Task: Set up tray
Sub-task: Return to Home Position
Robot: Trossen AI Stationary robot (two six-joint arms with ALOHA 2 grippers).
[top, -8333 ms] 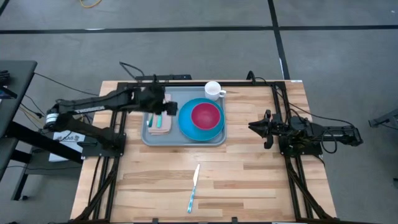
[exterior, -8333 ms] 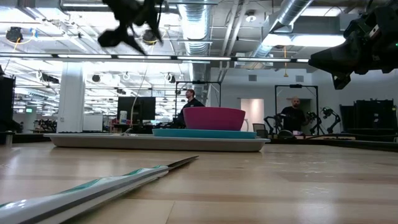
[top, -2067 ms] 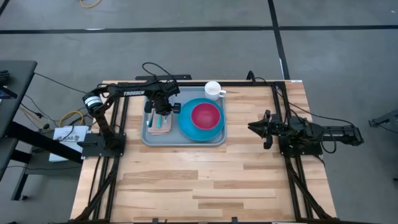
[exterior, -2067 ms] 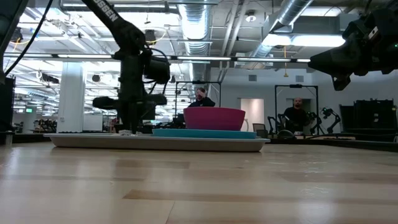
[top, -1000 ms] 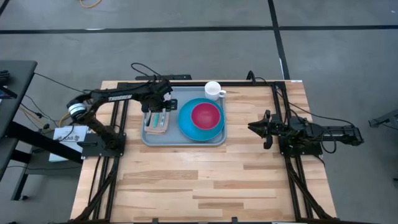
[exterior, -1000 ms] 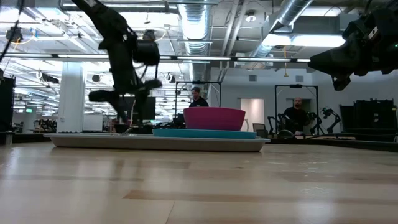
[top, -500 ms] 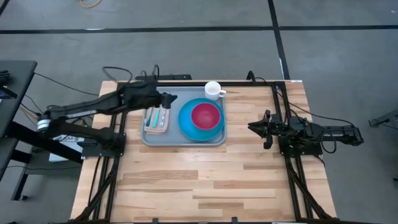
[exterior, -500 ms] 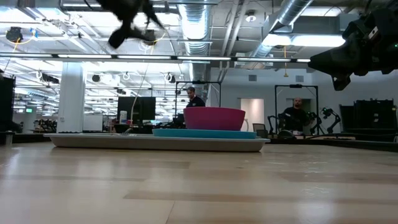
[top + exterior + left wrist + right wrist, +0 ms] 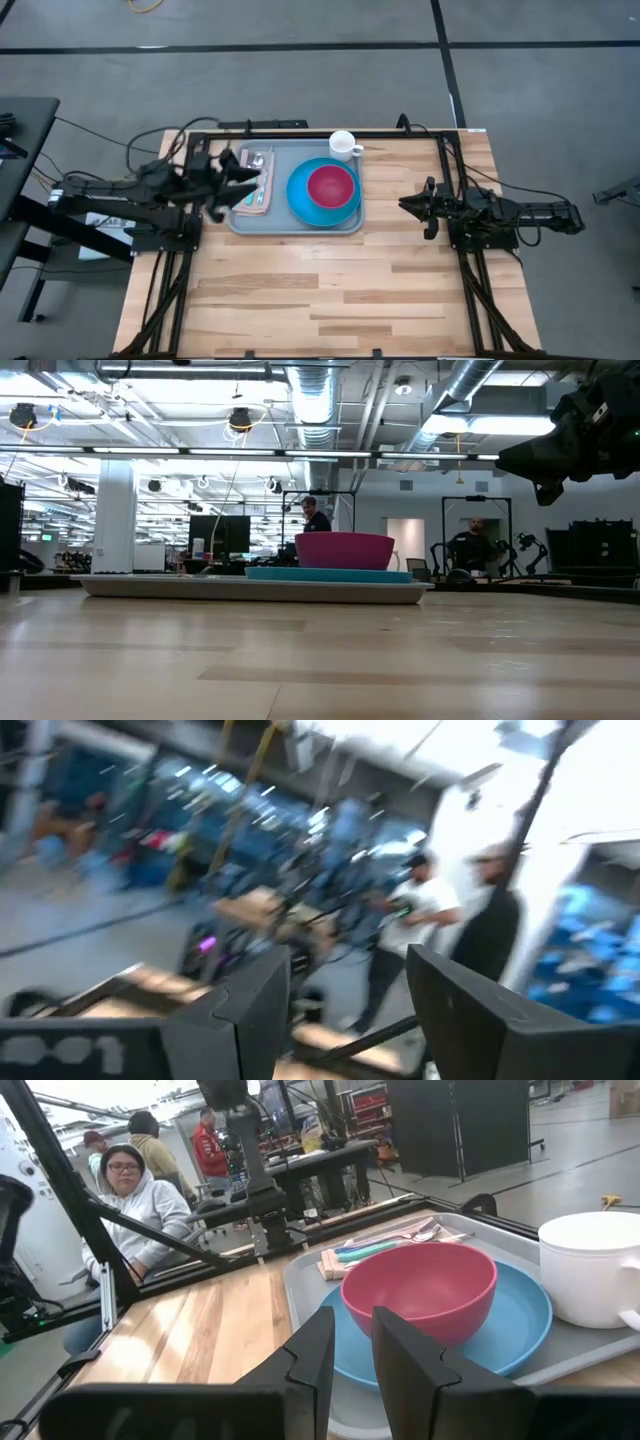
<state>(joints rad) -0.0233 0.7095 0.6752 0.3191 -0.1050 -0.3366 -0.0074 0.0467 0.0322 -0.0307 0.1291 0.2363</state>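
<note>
The light-grey tray (image 9: 296, 226) lies on the far half of the table, also seen in the low view (image 9: 250, 589). On it sit a blue plate (image 9: 300, 208) with a pink bowl (image 9: 331, 186), and a tan napkin (image 9: 254, 207) with cutlery (image 9: 258, 186) lying across it. A white cup (image 9: 343, 145) stands at the tray's far right corner. My left gripper (image 9: 236, 181) hovers open at the tray's left rim, its fingers apart in the left wrist view (image 9: 348, 990). My right gripper (image 9: 404, 205) waits right of the tray, its fingers a narrow gap apart (image 9: 353, 1330).
Bare wood fills the near half of the table (image 9: 320, 300). A black frame rail (image 9: 300, 133) runs along the far edge. People stand in the room beyond the table (image 9: 315, 520), and one person sits past its left side (image 9: 130, 1190).
My left gripper has risen from just above the napkin on the tray and drawn back toward the table's left edge, out of the low view. The knife has moved from the bare wood onto the napkin. My right arm has kept still.
</note>
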